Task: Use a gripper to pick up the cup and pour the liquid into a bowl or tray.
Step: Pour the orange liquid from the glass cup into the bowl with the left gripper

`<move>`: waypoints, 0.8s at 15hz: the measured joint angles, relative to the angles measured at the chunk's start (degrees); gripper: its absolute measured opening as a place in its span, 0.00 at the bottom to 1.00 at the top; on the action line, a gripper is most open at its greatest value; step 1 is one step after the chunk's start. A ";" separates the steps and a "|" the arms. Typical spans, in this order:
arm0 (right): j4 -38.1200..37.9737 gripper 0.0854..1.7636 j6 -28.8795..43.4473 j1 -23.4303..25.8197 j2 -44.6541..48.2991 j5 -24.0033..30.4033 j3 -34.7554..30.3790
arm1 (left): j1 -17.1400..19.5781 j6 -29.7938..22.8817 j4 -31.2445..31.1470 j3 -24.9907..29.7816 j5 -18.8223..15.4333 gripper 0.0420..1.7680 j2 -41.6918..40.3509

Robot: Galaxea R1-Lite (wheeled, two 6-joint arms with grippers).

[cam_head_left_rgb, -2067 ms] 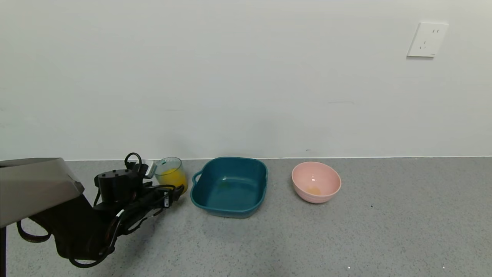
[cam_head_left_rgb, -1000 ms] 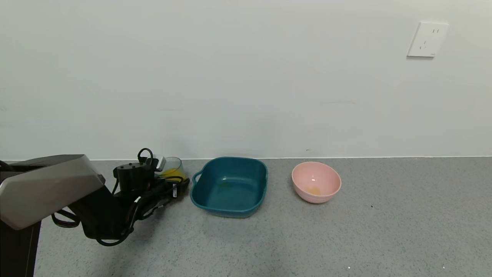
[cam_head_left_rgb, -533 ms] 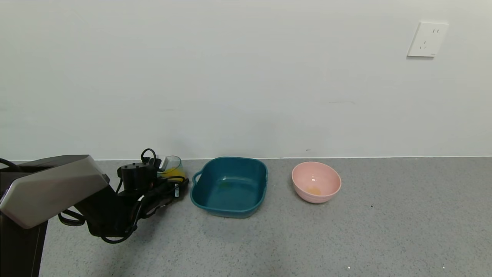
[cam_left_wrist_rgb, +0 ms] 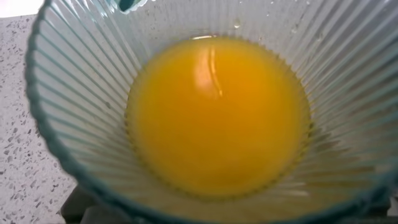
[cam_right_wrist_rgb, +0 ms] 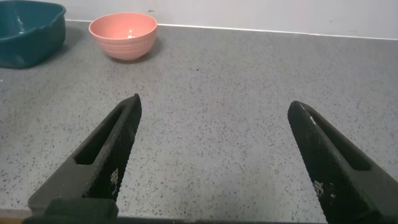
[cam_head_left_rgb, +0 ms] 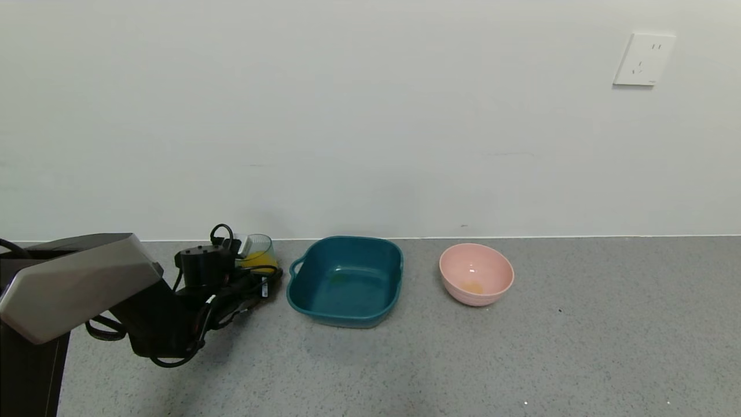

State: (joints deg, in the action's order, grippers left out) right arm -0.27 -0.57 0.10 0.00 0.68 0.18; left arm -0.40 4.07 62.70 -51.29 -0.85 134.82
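The ribbed pale blue cup (cam_head_left_rgb: 258, 246) stands on the grey counter near the wall, left of the teal tray (cam_head_left_rgb: 324, 313). Orange liquid (cam_head_left_rgb: 261, 260) fills its lower part. My left gripper (cam_head_left_rgb: 261, 275) is right at the cup, and its black housing and cables hide the cup's lower and left side. In the left wrist view the cup (cam_left_wrist_rgb: 74, 93) fills the frame, with the liquid (cam_left_wrist_rgb: 217, 118) seen from above. The tray also shows in the right wrist view (cam_right_wrist_rgb: 28, 37). My right gripper (cam_right_wrist_rgb: 215, 102) is open and empty over bare counter, out of the head view.
A round pink bowl (cam_head_left_rgb: 476, 278) with a little orange residue stands right of the tray; it also shows in the right wrist view (cam_right_wrist_rgb: 122, 34). The white wall runs close behind all the vessels. A wall socket (cam_head_left_rgb: 642, 59) is high on the right.
My left arm has moved forward and right up to the cup, hiding more of it. In the last half second it has barely moved. The tray and bowl have not moved.
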 joint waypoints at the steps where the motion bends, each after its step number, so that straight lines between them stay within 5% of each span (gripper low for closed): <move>1: 0.00 0.97 0.00 0.00 0.00 0.00 0.00 | 0.02 0.00 -0.02 0.05 0.00 0.73 -0.15; 7: 0.00 0.97 0.00 0.00 0.00 0.00 0.00 | 0.27 0.02 -1.29 0.29 -0.02 0.72 -2.57; 12: 0.00 0.97 0.00 0.00 0.00 0.00 0.00 | 0.38 0.46 -9.56 -0.78 -0.27 0.72 -9.24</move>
State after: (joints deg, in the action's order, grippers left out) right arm -0.27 -0.57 0.10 0.00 0.68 0.18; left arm -0.02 4.53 53.14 -52.07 -1.12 125.58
